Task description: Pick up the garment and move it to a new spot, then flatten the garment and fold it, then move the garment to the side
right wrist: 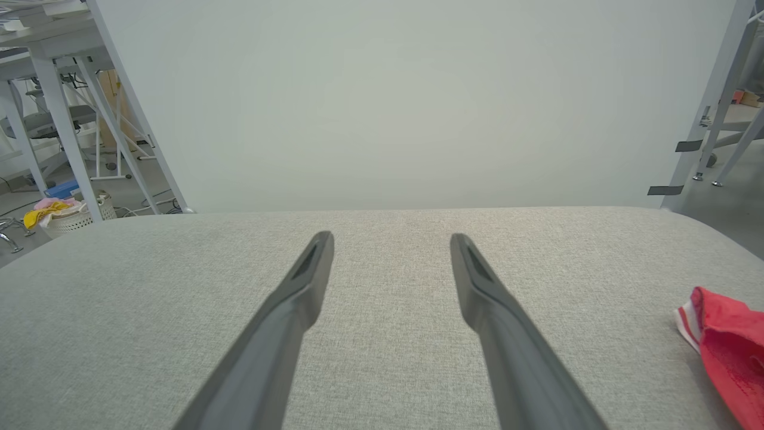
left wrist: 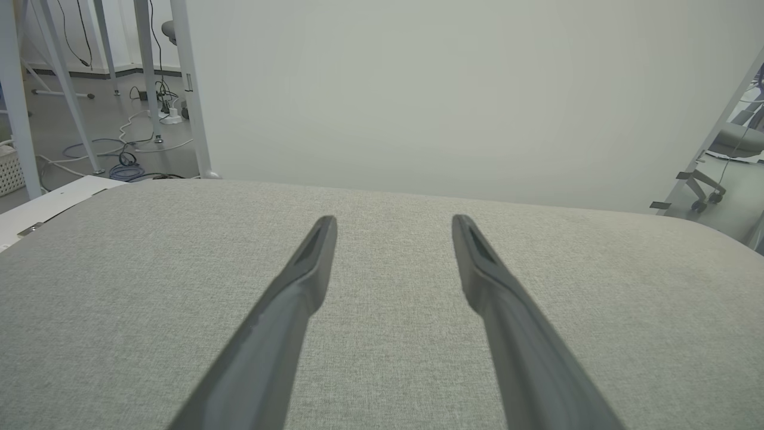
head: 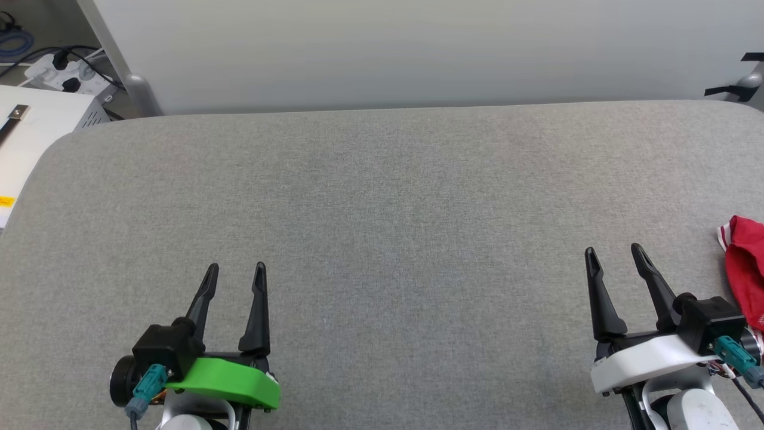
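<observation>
The red garment [head: 747,269] lies bunched at the right edge of the grey padded table [head: 382,203], mostly cut off by the frame; a bit of white-and-red striped trim shows at its top. In the right wrist view the garment [right wrist: 729,346] sits at the far right. My right gripper [head: 615,254] is open, just left of the garment and apart from it, with nothing between its fingers. My left gripper [head: 236,272] stands open at the lower left, far from the garment. Each wrist view shows its own gripper, left [left wrist: 394,222] and right [right wrist: 391,239], spread over bare table.
A pale partition wall [head: 418,54] rises behind the table's far edge. A white box [head: 36,119], a power strip and cables [head: 65,68] lie off the table's left corner. Table legs and cables [left wrist: 119,161] stand on the floor beyond.
</observation>
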Motion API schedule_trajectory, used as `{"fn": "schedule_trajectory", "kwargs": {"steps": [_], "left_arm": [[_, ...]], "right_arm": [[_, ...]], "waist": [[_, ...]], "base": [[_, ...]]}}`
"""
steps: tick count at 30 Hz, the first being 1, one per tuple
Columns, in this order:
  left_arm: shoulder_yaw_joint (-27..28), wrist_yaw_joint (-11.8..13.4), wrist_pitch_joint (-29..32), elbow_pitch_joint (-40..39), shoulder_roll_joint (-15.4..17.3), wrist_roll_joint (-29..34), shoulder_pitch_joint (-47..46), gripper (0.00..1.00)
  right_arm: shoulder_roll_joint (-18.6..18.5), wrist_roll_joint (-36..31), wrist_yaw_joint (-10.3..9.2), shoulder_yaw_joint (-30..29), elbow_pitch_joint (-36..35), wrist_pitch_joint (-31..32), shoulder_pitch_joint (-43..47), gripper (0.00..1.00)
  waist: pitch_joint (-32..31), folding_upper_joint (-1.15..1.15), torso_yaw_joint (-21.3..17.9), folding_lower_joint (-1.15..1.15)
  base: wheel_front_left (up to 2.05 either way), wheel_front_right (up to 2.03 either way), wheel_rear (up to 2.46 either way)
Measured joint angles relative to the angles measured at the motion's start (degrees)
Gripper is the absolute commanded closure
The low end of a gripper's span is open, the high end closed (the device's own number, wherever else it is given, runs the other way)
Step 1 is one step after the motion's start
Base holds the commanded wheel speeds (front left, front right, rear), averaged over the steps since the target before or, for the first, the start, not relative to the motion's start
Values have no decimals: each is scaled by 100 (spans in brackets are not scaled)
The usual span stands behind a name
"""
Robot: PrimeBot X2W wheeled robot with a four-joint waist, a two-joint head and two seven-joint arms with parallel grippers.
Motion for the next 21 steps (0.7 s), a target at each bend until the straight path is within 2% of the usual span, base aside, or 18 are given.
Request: {"fn": "schedule_trajectory", "kwargs": {"steps": [14,15,21], "left_arm": [[14,-21,0,44,-10,-29,2,0],[12,-21,7,44,-9,-30,0,100],[5,-19,18,45,-9,-26,0,100]], "right_arm": [[27,-14,0,7,29,-7,-2,0],[27,-12,0,7,27,-4,-2,100],[27,-13,0,2,24,18,-2,100]], "waist": [[26,0,8,0],[30,0,9,0],[20,0,11,0]], "base": [[0,0,0],[0,0,0],[0,0,0]]}}
